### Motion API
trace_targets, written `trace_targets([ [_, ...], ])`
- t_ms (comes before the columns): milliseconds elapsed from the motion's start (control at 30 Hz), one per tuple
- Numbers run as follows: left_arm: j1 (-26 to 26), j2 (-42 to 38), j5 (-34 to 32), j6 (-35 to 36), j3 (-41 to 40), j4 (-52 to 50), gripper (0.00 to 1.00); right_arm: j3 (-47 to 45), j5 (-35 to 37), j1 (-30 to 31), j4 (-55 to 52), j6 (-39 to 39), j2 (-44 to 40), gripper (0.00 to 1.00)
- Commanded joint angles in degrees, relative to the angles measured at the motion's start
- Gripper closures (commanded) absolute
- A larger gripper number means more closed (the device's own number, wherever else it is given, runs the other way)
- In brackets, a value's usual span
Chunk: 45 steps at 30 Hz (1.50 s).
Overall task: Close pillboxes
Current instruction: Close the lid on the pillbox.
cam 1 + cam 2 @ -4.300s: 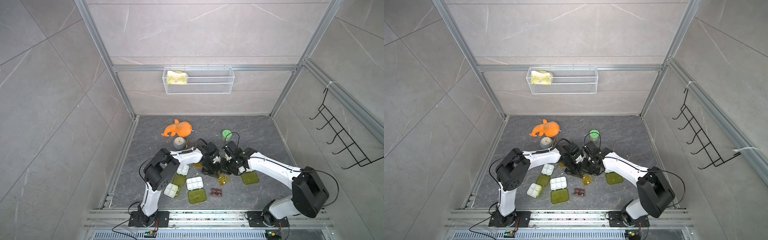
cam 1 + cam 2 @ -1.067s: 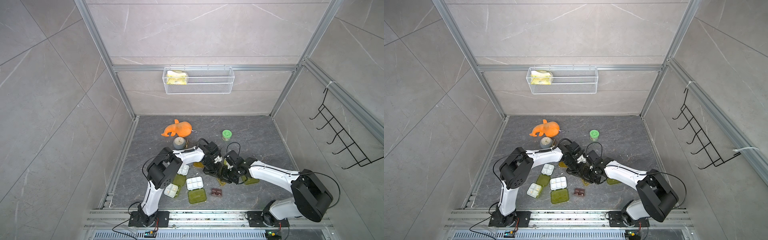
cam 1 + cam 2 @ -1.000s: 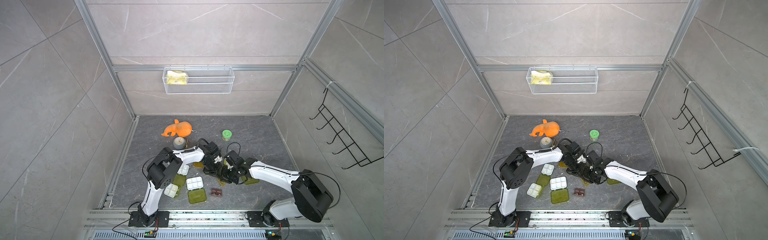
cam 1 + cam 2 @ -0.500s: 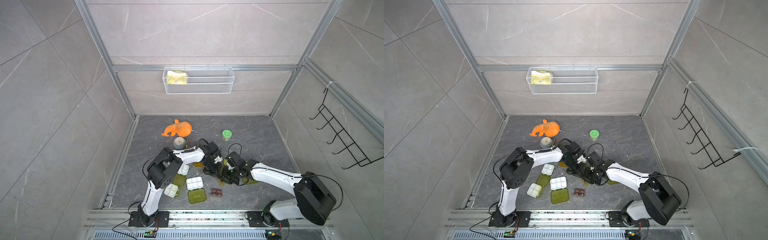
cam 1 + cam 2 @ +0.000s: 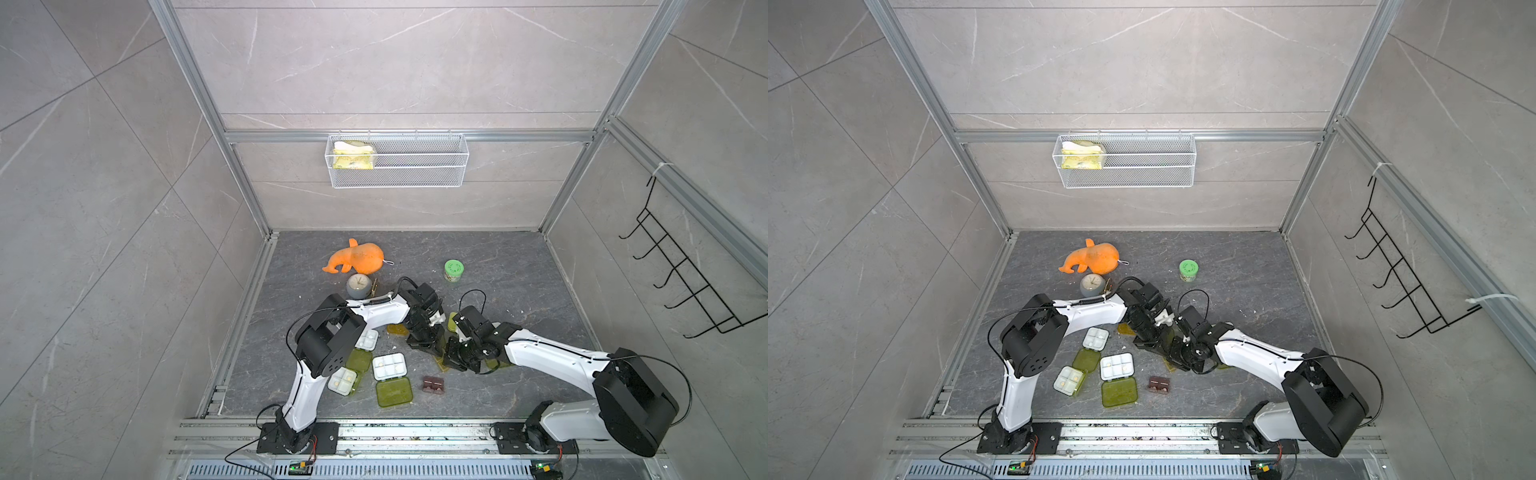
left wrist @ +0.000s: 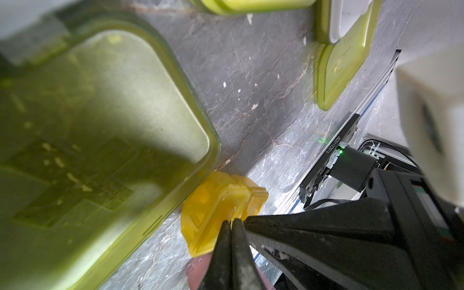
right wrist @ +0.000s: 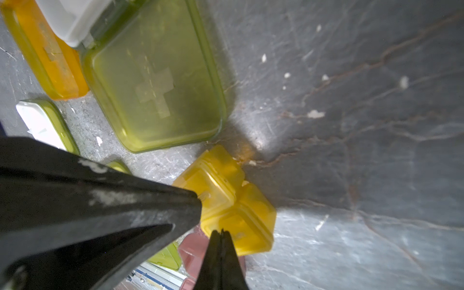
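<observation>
The little amber pillbox sits on the grey floor at the corner of a flat yellow-green lid, and left gripper and right gripper, both pinched tight on nothing, rest their tips against it.

Small two-cell box showing clear amber yellow, big lid showing translucent yellow-green with a pale cross mark, neighbouring lid glowing orange, pillbox tray looking white, plush toy showing orange, floor showing dark grey with pale veins.
</observation>
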Motion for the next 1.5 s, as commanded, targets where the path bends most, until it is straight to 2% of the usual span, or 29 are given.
trace_targets([
  [0,-0.21,1.14,-1.1,-0.12,0.78,-1.7,1.0,-3.06,2.39,0.22,-5.42,0.64,2.88,1.0],
  [933,-0.21,2.23,-1.05,-0.73,1.68,-1.64,1.0,-4.44,3.48,-0.49,-7.63,-0.39,1.5,1.0],
  [1300,-0.21,2.39,-1.16,-0.86,1.97,-1.41,1.0,-2.49,2.88,-0.44,-9.15,-1.71,1.36,1.0],
  [1467,-0.21,2.02,-1.34,-0.77,2.78,-1.97,1.0,1.36,3.69,-0.58,-11.64,-3.3,-1.1,1.0],
])
